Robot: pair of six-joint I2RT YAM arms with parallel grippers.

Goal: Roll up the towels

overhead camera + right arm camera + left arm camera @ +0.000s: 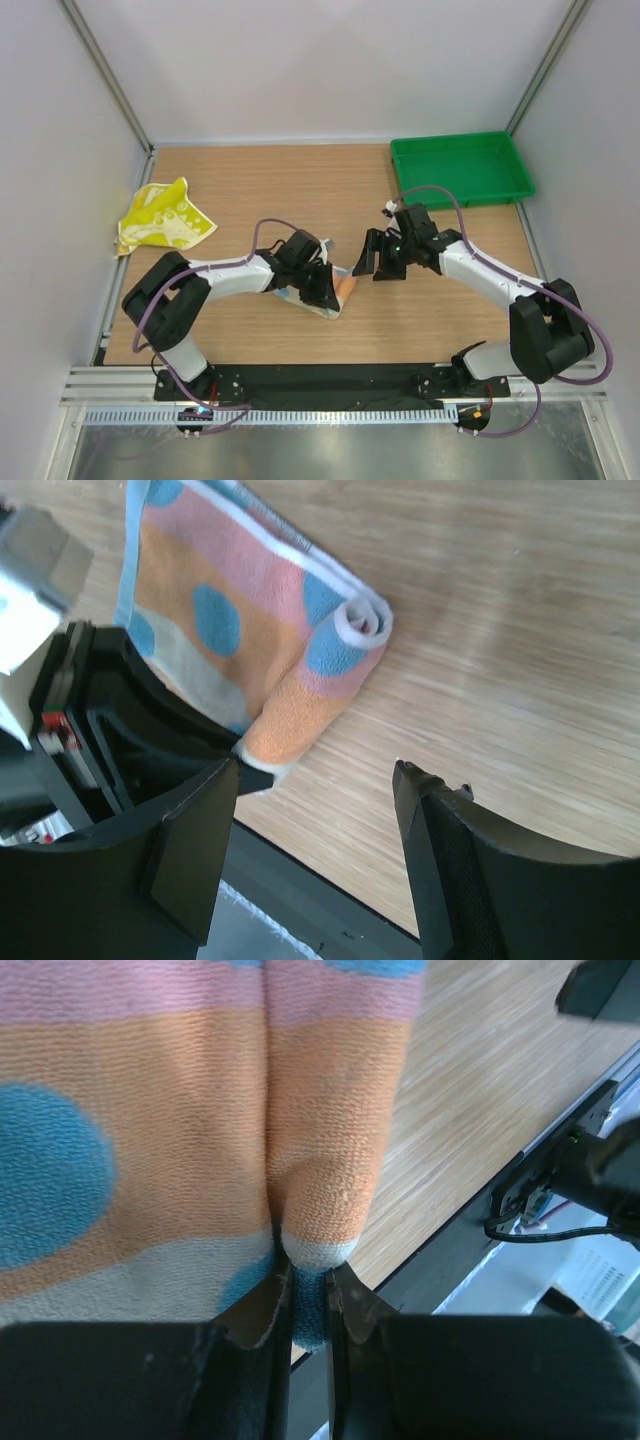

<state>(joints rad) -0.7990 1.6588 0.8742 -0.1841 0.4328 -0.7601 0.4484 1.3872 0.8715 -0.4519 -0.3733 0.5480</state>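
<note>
The light blue towel with orange-pink stripes (343,288) lies near the front middle of the table, partly rolled. The roll's spiral end shows in the right wrist view (345,630). My left gripper (322,287) is shut on the towel's near edge, and a blue fold is pinched between its fingertips (308,1305). The towel fills the upper left of the left wrist view (150,1110). My right gripper (377,262) is open and empty, just right of the roll and apart from it (320,770). The yellow towel (162,216) lies flat and crumpled at the far left.
A green tray (462,168) stands at the back right. White walls close in the sides and back. The black front rail (330,382) runs along the table's near edge, close to the towel.
</note>
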